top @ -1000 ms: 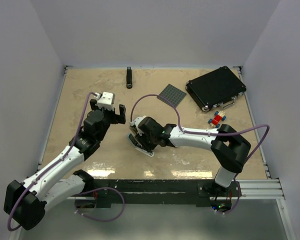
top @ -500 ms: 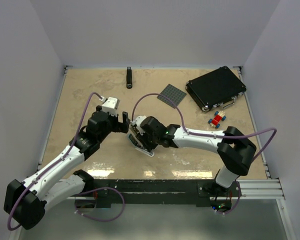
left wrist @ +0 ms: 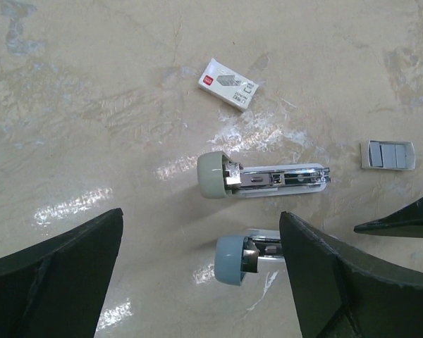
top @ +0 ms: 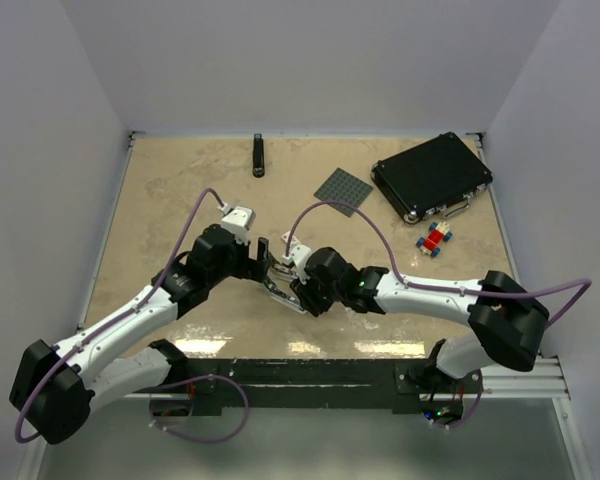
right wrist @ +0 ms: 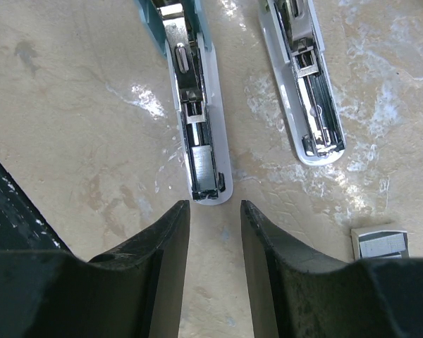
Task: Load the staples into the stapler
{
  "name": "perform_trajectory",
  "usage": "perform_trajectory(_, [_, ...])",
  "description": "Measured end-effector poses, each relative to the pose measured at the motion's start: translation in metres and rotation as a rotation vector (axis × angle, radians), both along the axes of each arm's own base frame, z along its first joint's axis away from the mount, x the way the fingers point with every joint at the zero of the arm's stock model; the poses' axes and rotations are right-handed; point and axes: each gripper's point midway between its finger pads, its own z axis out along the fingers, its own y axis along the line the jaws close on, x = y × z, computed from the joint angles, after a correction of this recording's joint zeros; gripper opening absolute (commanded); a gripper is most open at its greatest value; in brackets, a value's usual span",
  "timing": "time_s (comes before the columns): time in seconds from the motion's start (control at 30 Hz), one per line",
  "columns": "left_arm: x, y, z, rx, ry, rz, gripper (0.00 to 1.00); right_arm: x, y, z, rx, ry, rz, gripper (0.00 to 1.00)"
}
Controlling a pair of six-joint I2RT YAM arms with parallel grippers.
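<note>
Evidently the stapler (left wrist: pixel 268 176) is opened but unloaded, staples (left wrist: pixel 387 154) left beside it; left gripper (left wrist: pixel 201 220) is held wide, right gripper (right wrist: pixel 215 218) narrowly apart, both empty.

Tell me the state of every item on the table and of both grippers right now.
stapler: open, beside a second open stapler, metal exposed
staple tray: lying apart from the box, staples inside
staple box: lying flat, beside the stapler
black case: closed
slim black stapler: closed
left gripper: wide open, empty
right gripper: narrowly open, empty
</note>
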Motion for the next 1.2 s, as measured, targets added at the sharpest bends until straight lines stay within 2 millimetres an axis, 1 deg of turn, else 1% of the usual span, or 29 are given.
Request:
perform_trajectory(0.13, [-0.003, -0.003, -0.005, 0.001, 0.025, -0.005, 0.95, 0.001, 0.001, -0.004, -0.004, 0.005, -0.001, 0.39])
perform_trajectory(0.3, [-0.008, -0.003, -0.014, 0.013, 0.060, -0.008, 0.94, -0.001, 0.000, -0.017, -0.035, 0.029, -0.002, 0.39])
perform_trajectory(0.43, [-0.010, -0.003, -0.015, 0.006, 0.073, -0.001, 0.91, -0.003, -0.001, -0.026, -0.056, 0.050, 0.004, 0.39])
perform_trajectory(0.6, [-0.011, -0.004, -0.016, -0.001, 0.081, -0.002, 0.88, -0.002, 0.006, -0.024, -0.042, 0.056, 0.015, 0.37])
perform_trajectory(0.63, [-0.012, -0.005, -0.016, -0.002, 0.083, -0.004, 0.88, -0.001, 0.008, -0.022, -0.036, 0.053, 0.017, 0.36])
perform_trajectory(0.67, [-0.012, -0.005, -0.016, -0.002, 0.085, -0.004, 0.86, 0.000, 0.010, -0.020, -0.030, 0.049, 0.018, 0.32])
perform_trajectory(0.7, [-0.013, -0.005, -0.017, 0.000, 0.088, -0.004, 0.86, 0.001, 0.012, -0.019, -0.024, 0.045, 0.019, 0.30])
perform_trajectory(0.77, [-0.014, -0.004, -0.018, 0.001, 0.095, -0.001, 0.84, 0.003, 0.017, -0.017, -0.010, 0.039, 0.027, 0.24])
perform_trajectory(0.87, [-0.015, -0.002, -0.020, 0.001, 0.105, 0.009, 0.82, 0.004, 0.024, -0.018, 0.002, 0.042, 0.041, 0.15])
perform_trajectory(0.93, [-0.016, 0.000, -0.021, 0.002, 0.110, 0.020, 0.80, 0.005, 0.027, -0.017, 0.008, 0.039, 0.046, 0.12])
perform_trajectory(1.13, [-0.019, 0.007, -0.027, 0.006, 0.110, 0.049, 0.77, 0.006, 0.032, -0.017, 0.018, 0.031, 0.068, 0.08])
perform_trajectory(1.2, [-0.020, 0.008, -0.030, 0.007, 0.109, 0.050, 0.75, 0.007, 0.035, -0.017, 0.022, 0.029, 0.077, 0.08])
